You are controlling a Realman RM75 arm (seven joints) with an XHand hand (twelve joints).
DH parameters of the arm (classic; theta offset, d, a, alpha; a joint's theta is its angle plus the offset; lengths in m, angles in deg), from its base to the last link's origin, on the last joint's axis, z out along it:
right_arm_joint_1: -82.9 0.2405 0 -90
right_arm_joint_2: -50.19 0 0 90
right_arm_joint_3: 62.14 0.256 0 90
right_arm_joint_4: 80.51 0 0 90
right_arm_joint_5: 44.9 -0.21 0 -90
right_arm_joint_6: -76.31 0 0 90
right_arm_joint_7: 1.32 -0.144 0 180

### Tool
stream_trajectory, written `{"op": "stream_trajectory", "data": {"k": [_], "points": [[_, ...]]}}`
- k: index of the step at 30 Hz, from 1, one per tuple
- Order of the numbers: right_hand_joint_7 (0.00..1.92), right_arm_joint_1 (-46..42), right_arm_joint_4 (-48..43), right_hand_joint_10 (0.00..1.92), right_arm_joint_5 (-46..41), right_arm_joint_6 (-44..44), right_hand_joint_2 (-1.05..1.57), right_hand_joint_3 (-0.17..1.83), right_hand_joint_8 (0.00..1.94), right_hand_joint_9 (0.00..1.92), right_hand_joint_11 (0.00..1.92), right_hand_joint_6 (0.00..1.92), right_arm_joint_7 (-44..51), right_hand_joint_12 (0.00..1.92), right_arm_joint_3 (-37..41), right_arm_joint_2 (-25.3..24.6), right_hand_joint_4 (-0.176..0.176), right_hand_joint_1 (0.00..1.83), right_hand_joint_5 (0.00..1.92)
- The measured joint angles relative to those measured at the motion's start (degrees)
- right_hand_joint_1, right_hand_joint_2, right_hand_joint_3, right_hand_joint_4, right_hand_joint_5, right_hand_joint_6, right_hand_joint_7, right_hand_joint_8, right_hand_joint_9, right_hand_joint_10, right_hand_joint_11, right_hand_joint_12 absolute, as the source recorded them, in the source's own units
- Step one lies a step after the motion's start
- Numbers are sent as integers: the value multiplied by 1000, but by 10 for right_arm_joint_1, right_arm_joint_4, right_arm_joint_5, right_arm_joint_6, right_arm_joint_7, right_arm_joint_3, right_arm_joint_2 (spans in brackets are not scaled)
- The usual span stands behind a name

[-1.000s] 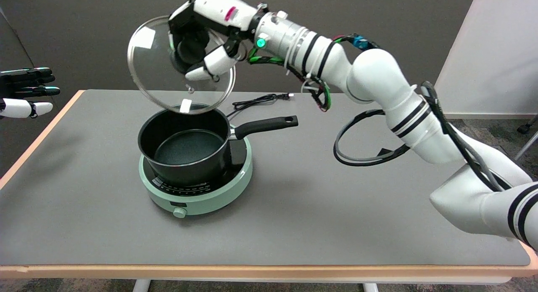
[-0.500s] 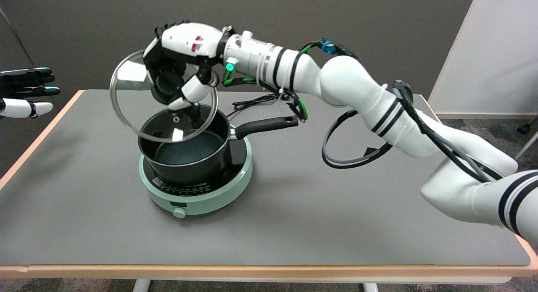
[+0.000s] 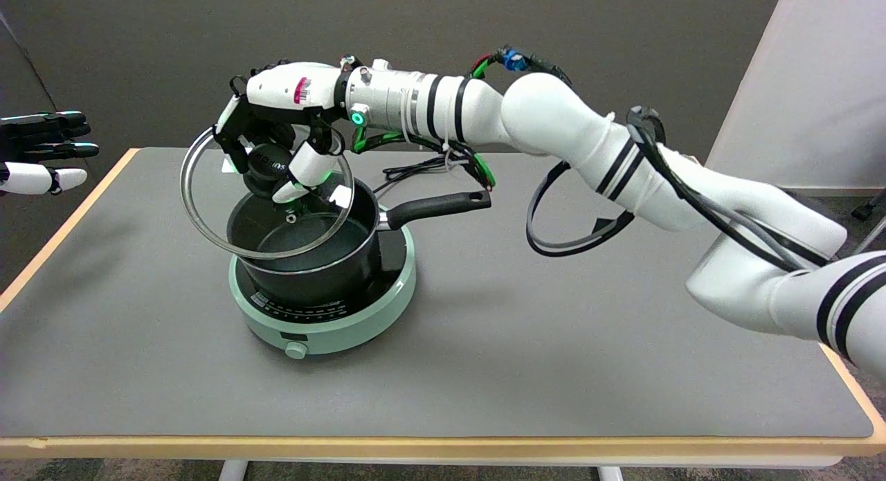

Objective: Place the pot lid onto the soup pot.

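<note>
A glass pot lid is held tilted over the black soup pot, its lower rim at the pot's near edge. The lid's black knob is gripped by the right hand, fingers curled around it. The pot is seated on a green hotplate, handle pointed right.

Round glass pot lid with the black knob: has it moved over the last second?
Yes. The glass pot lid has come down and leftward, from above the black soup pot's far rim to hanging tilted over its mouth.
</note>
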Motion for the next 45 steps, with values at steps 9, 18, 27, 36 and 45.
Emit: {"op": "stream_trajectory", "data": {"k": [9,18,27,36,45], "points": [[858,40,17,1524,4,36,842,701,1402,849,700,939,-20,1438,-22,3,176,1353,792],[920,66,32,1499,5,61,993,398,1352,851,697,1177,-28,1452,-32,7,-68,1209,807],[897,76,44,1486,6,70,814,712,1358,839,699,957,-32,1450,-37,11,176,1359,777],[921,81,49,1489,4,72,993,397,1351,853,695,1177,-34,1462,-39,15,-69,1209,806],[921,85,48,1493,3,73,993,397,1350,853,695,1178,-35,1461,-41,18,-68,1209,806]]}}
